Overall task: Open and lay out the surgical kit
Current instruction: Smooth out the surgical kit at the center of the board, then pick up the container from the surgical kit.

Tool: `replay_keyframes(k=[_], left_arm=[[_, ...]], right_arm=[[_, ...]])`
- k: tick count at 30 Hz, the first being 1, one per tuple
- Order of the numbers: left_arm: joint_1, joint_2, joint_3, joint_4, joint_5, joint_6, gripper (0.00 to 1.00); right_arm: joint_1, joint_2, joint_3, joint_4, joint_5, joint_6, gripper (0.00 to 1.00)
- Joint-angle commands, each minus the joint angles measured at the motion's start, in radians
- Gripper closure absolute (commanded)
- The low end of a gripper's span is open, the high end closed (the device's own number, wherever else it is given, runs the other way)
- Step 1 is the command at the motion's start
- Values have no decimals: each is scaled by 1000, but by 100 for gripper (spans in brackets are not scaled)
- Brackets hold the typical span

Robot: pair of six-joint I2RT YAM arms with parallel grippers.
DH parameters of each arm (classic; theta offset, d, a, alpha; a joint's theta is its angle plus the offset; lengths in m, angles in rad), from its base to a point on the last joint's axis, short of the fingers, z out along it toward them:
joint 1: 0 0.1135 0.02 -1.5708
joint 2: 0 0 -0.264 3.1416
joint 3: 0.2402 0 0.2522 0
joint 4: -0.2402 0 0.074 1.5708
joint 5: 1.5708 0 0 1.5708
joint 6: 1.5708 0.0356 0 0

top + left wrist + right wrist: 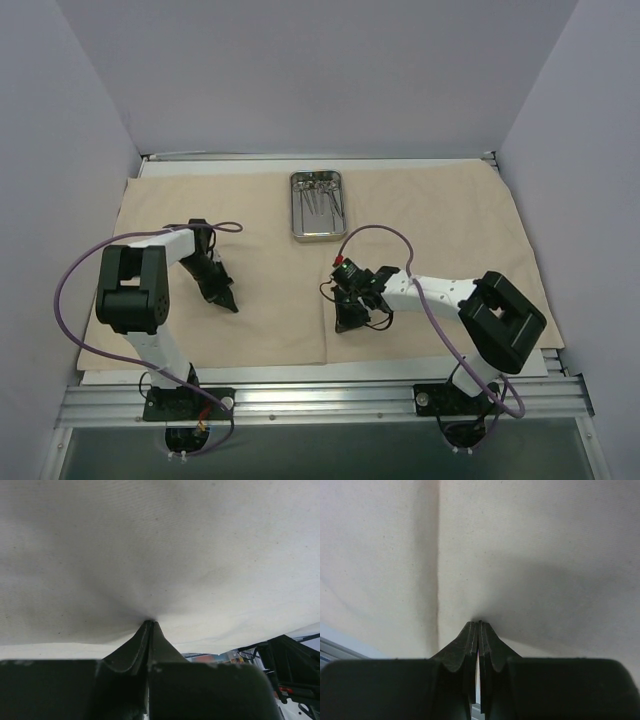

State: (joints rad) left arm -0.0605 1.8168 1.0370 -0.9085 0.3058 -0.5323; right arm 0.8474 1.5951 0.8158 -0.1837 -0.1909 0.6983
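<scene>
The beige cloth wrap [430, 215] lies spread over the table. The small steel tray [297, 208] stands on it at the back middle and holds the thin silver instruments [322, 200], too small to tell apart. My left gripper [230, 303] is shut with its tips pinching the cloth, which puckers toward them in the left wrist view [150, 623]. My right gripper [343, 324] is shut with its tips on the cloth near its front edge. In the right wrist view [479, 622] the cloth [535, 545] rises slightly to the tips.
A fold line [438, 555] runs down the cloth just left of my right gripper. Grey walls close in the back and both sides. A metal rail [320, 400] runs along the near edge by the arm bases.
</scene>
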Motion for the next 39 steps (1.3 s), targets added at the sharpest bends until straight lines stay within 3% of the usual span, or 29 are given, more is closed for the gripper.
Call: replay_keyframes(k=[1,13,24,28,29,32,36,37,38,39], left_arm=[[19,21,-32,17,-91,2,98],[54,-8,-51,25,-45,18,98],[137,50,10,27,-53,64,98],[133,-51,31,10,-62,83,98],[130,-94,34,10,-65,84,96],[96,-273,63,14,-79,112,78],[71,-485,90,83,-85,147,60],[71,-508,95,91,-85,152,55],[71,-545,104,106,-85,163,49],[71,-556,113,99,-82,166,47]], right_arm=[[35,-20,-33,-43,-1,37,100],[45,-30,-4,-126,88,79,100],[76,8,2,-109,22,46,100],[74,-59,84,-181,122,14,100],[74,-87,155,-235,190,6,100],[64,-118,270,-305,322,-39,100],[35,-107,422,-315,490,-101,100],[-3,-94,439,-315,484,-114,97],[-28,-63,456,-303,460,-141,73],[-60,-44,471,-297,418,-154,66]])
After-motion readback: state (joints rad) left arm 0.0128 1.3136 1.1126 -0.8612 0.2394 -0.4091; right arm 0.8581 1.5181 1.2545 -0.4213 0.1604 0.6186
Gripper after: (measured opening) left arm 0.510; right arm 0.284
